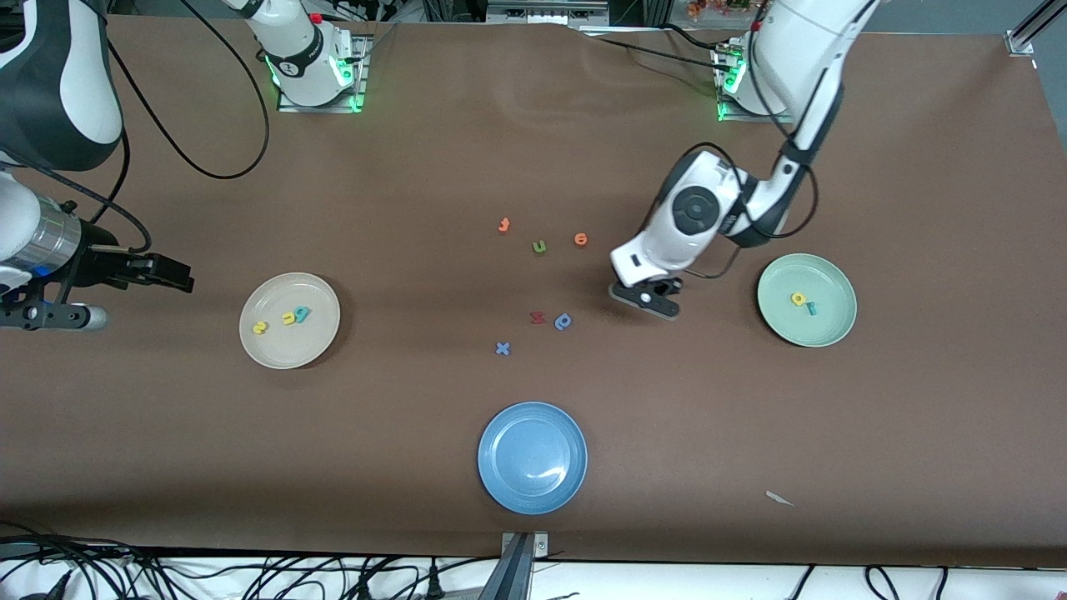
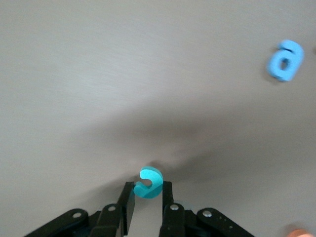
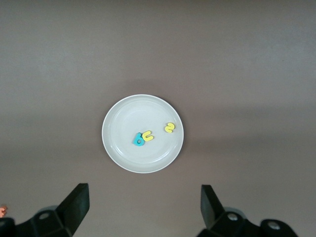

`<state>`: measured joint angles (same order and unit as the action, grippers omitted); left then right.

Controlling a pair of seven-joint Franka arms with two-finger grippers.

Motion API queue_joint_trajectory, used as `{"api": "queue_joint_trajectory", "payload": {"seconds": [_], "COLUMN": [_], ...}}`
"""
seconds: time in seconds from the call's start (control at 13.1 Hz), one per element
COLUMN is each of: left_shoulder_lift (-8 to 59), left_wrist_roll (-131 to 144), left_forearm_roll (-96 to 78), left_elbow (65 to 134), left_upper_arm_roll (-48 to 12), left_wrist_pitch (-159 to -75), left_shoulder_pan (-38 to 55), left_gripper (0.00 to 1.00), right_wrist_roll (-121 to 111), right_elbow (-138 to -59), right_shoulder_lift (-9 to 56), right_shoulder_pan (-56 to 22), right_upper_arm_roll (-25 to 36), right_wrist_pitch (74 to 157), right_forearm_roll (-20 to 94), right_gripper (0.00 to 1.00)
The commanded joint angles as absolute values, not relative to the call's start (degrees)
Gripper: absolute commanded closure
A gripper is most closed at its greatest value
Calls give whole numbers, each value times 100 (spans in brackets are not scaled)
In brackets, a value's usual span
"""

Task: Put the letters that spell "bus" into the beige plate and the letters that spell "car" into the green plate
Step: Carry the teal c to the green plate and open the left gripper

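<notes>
My left gripper (image 2: 148,191) is shut on the teal "c" (image 2: 148,182), which sits between its fingertips. In the front view this gripper (image 1: 646,302) hangs over the table between the blue "a" (image 1: 563,322) and the green plate (image 1: 825,329). That plate holds a yellow "a" (image 1: 798,298) and a teal "r" (image 1: 811,308). The beige plate (image 1: 279,354) holds a yellow "s" (image 1: 260,328), a yellow "u" (image 1: 288,317) and a teal "b" (image 1: 302,313). My right gripper (image 1: 175,277) waits open beside it, toward the right arm's end; its wrist view shows its fingers wide apart (image 3: 143,202) and the beige plate (image 3: 118,123).
Loose letters lie mid-table: two orange ones (image 1: 503,225) (image 1: 581,239), an olive "u" (image 1: 539,247), a red one (image 1: 538,317) and a blue "x" (image 1: 502,348). A blue plate (image 1: 500,483) sits nearest the front camera. A paper scrap (image 1: 779,498) lies near the front edge.
</notes>
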<state>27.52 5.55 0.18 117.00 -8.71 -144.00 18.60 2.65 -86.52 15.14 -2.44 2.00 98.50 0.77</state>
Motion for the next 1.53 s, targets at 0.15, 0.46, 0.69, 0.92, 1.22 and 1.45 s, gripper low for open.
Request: {"api": "queue_joint_trajectory", "payload": {"seconds": [0.15,0.46,0.69,0.92,1.22,1.45], "left_shoulder_lift": [2049,1776,1714,1731,1758,1758], "left_wrist_roll": [-1164,-2449,-3329,-3375,-3384,-3384], "left_forearm_roll": [211,211,211,211,211,211], "left_elbow": [11856,12251,12313,12313,12296,12287], "left_upper_arm_roll": [-257,403,773,808,931,949], "left_wrist_pitch": [-13370,-13105,-12946,-12990,-13017,-13025], "left_shoulder_pan": [1232,924,765,738,729,712], "left_gripper": [100,97,97,93,40,0], "right_wrist_roll": [237,211,228,211,211,211], "right_elbow": [-8771,-8780,-8771,-8772,-8780,-8780], "right_shoulder_lift": [1406,1406,1415,1415,1415,1415], "right_shoulder_pan": [-220,-211,-211,-211,-211,-211], "right_upper_arm_roll": [158,158,158,158,158,158], "right_wrist_pitch": [9879,9870,9870,9870,9870,9870], "right_forearm_roll": [-18,-18,-18,-18,-18,-18], "right_gripper": [0,0,0,0,0,0]}}
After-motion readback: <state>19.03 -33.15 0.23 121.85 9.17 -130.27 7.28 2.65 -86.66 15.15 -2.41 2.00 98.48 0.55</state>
